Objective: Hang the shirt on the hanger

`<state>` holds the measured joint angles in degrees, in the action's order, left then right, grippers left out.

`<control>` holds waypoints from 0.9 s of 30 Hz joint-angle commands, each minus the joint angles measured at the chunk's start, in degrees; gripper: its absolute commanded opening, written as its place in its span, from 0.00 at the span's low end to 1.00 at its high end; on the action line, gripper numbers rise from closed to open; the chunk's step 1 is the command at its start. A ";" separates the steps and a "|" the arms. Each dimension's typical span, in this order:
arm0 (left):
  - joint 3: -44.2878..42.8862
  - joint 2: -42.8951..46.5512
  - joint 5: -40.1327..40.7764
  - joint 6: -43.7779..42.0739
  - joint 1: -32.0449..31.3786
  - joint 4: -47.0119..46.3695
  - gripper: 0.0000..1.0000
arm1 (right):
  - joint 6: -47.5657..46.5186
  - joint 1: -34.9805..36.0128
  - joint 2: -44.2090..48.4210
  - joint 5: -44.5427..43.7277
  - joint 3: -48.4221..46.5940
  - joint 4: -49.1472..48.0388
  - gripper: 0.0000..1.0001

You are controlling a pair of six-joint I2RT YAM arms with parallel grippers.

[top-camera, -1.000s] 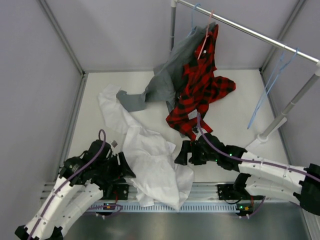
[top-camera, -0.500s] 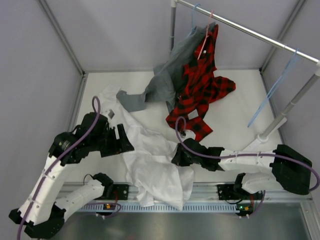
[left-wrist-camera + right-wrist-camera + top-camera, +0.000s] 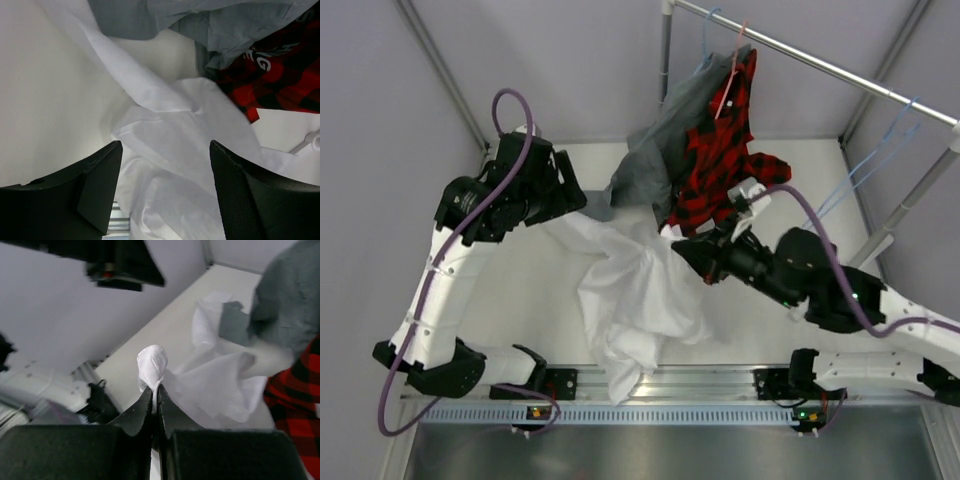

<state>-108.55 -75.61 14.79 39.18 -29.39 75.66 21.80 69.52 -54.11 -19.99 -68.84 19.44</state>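
Observation:
The white shirt (image 3: 632, 300) lies crumpled across the middle of the table, its hem draped over the front edge. My right gripper (image 3: 680, 248) is shut on a bunched fold of the shirt (image 3: 152, 362) and holds it raised above the table. My left gripper (image 3: 572, 195) hovers open over the shirt's far left part (image 3: 185, 130), beside the grey garment, with nothing between its fingers (image 3: 100, 185). The light-blue hanger (image 3: 865, 172) hangs empty from the rail at the right, away from both grippers.
A grey garment (image 3: 655, 150) and a red-and-black plaid shirt (image 3: 720, 170) hang from the rail (image 3: 820, 62) on a blue and a pink hanger (image 3: 730, 80), trailing onto the table. The rail's stand (image 3: 905, 205) is at the right. Walls enclose three sides.
My right gripper has shut on a fold of the shirt and lifted it up and back. My left arm has risen and swung to the back left, jaws wider. The shirt has bunched toward the centre.

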 commanded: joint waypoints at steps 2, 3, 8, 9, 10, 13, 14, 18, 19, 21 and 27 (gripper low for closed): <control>12.76 6.95 0.96 6.60 0.21 -2.34 0.73 | -1.70 12.46 6.64 2.33 7.64 9.91 0.00; 17.45 11.84 0.34 8.44 0.29 -6.97 0.72 | 5.55 19.45 8.47 0.76 11.58 9.13 0.00; 38.83 23.30 -3.36 13.46 0.29 -14.04 0.66 | 35.36 46.55 6.57 -27.31 30.59 8.76 0.00; 42.94 24.71 -4.06 15.03 0.29 -14.13 0.65 | 45.51 52.16 3.51 -29.65 31.48 11.99 0.05; 44.81 27.60 -4.59 15.57 0.21 -14.40 0.65 | 50.22 54.39 1.57 -31.41 31.22 14.29 0.13; 50.45 32.09 -6.51 16.02 0.29 -15.10 0.64 | 61.46 59.50 -7.04 -33.54 25.90 24.03 0.81; 51.24 32.72 -6.96 15.49 0.29 -15.01 0.64 | 64.39 60.46 -8.98 -34.49 23.86 27.89 0.94; 52.65 33.43 -12.30 11.54 0.29 -17.03 0.67 | 82.46 61.62 -10.60 -34.77 16.29 51.51 1.00; 52.48 33.17 -12.33 10.58 0.21 -17.90 0.69 | 84.87 61.53 -8.84 -34.68 16.63 53.92 1.00; 51.95 31.59 -17.22 7.59 0.29 -20.37 0.76 | 90.84 60.39 -1.23 -34.15 19.07 56.31 1.00; 47.12 24.75 -28.92 -0.59 -0.05 -25.11 0.92 | 99.83 58.55 16.83 -33.10 23.05 60.18 0.98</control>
<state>-57.69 -47.57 -4.80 44.66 -29.30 57.91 108.36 129.19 -40.64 -51.59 -46.39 71.35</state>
